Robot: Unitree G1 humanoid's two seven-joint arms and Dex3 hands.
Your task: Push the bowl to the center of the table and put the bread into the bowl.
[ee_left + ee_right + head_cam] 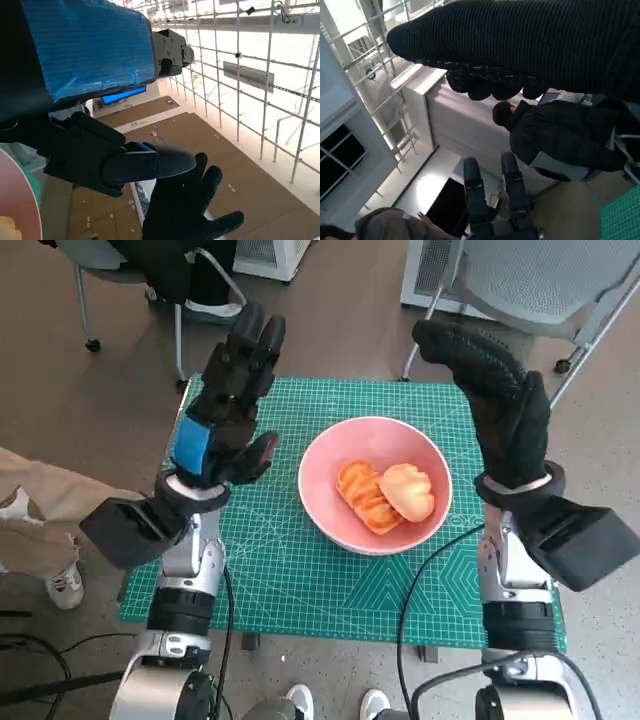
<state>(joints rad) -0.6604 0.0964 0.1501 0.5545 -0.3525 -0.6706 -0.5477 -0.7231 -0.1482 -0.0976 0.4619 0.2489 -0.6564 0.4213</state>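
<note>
On green mat (300, 580), pink bowl (330, 510) holding bread (388, 495), robot hands raised

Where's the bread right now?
In the head view, the bread lies inside the pink bowl, near the middle of the green mat, between the raised left hand and right hand.

Above bowl (372, 483): left open, nothing overhead.
Worktop (290, 570) front strip: kept bare.
Sides: flanked by left robot hand (228, 405) and right robot hand (495, 400).
</note>
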